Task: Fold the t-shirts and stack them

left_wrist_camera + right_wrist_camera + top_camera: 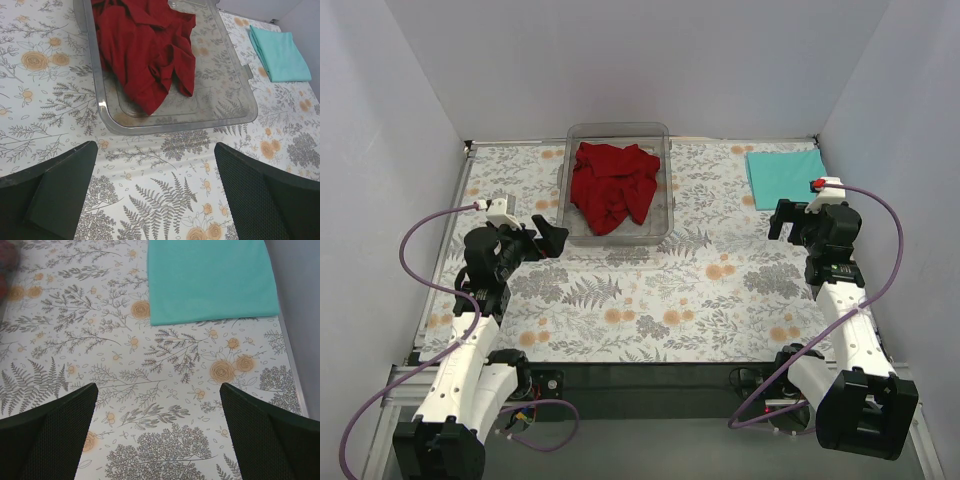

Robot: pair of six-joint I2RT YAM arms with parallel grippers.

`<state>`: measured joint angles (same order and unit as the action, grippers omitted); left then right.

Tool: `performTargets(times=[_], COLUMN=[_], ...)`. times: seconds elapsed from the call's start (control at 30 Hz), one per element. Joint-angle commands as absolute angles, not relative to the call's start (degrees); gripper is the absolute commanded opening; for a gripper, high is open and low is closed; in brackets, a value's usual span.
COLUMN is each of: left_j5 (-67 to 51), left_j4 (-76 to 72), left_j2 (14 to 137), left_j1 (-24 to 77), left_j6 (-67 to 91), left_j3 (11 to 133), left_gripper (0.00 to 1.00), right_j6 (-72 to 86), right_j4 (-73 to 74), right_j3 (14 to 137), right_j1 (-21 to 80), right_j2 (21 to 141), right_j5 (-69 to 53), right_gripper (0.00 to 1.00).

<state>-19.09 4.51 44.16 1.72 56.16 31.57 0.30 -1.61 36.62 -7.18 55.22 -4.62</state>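
Red t-shirt (613,185) lies beyond left gripper (551,237).

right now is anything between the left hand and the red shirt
Only the near wall of the clear bin does: the red shirt lies crumpled inside it, beyond the open left hand. Nothing covers the shirt from above.

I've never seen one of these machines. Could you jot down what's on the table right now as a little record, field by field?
red shirt: crumpled, lying inside the clear bin
clear bin: far middle of the floral table
teal shirt: folded flat, far right corner of the table
left claw: open, empty, on the near side of the bin
right claw: open, empty, just short of the teal shirt
folded: teal shirt yes, red shirt not yet
stacked: no, the shirts lie apart
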Motion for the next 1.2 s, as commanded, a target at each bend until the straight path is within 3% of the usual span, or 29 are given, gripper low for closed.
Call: performTargets(times=[0.0, 0.13, 0.37, 0.53, 0.67, 0.87, 0.97, 1.17], left_j5=[-20.0, -23.6, -28.1, -30.8, -20.9, -3.3, 7.6, 16.9], left_j4=[4.6, 3.6, 2.9, 5.5, 11.3, 23.5, 26.3, 36.6], left_j2=[43.6, 43.5, 47.5, 56.6, 69.1, 94.9, 106.2, 126.7], left_j1=[1.8, 1.8, 1.8, 2.3, 9.7, 17.7, 18.9, 19.4], left_j6=[55.8, 55.5, 57.5, 58.8, 56.3, 59.8, 63.2, 74.9], left_j3=[33.4, 33.1, 36.4, 46.1, 55.1, 78.9, 89.4, 110.8], left_gripper=[0.98, 0.98, 0.98, 0.98, 0.95, 0.80, 0.80, 0.88], right_j6=[1.2, -2.1, -21.5, -26.7, -28.3, -27.5, -27.3, -27.2], right_j4=[-4.5, -4.3, 4.5, 7.4, 8.3, 8.9, 8.9, 8.9], right_j3=[36.6, 36.9, 42.6, 39.0, 38.4, 38.8, 38.8, 39.1], right_j1=[-7.6, -7.6, -7.3, -7.3, -7.3, -7.4, -7.5, -7.5], right_j2=[54.3, 54.3, 55.4, 55.0, 54.0, 54.4, 54.8, 55.7], right_j5=[-5.9, -9.0, -40.6, -49.0, -48.6, -49.1, -48.8, -48.0], right_gripper=[0.99, 0.98, 0.98, 0.98, 0.98, 0.98, 0.98, 0.98])
